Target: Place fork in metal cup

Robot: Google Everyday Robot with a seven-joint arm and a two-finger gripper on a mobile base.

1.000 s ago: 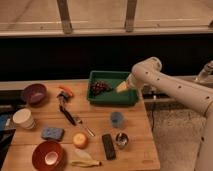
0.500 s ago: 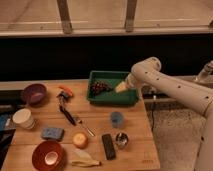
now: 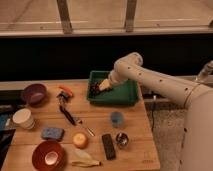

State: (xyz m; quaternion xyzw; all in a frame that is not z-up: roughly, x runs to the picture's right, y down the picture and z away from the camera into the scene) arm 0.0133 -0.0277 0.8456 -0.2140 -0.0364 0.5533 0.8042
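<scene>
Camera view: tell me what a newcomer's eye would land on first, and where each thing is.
The big white arm, stretched in from the right, stands out first, its pincer hanging over the left part of the green tray at the far edge of the table. Next come the red bowl at the near left corner and the purple bowl at the far left. The fork lies mid-table, apart from the metal cup near the front edge.

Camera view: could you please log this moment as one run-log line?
end effector: at green tray | fork: lying on table, not held | metal cup: beside black remote, no fork inside
</scene>
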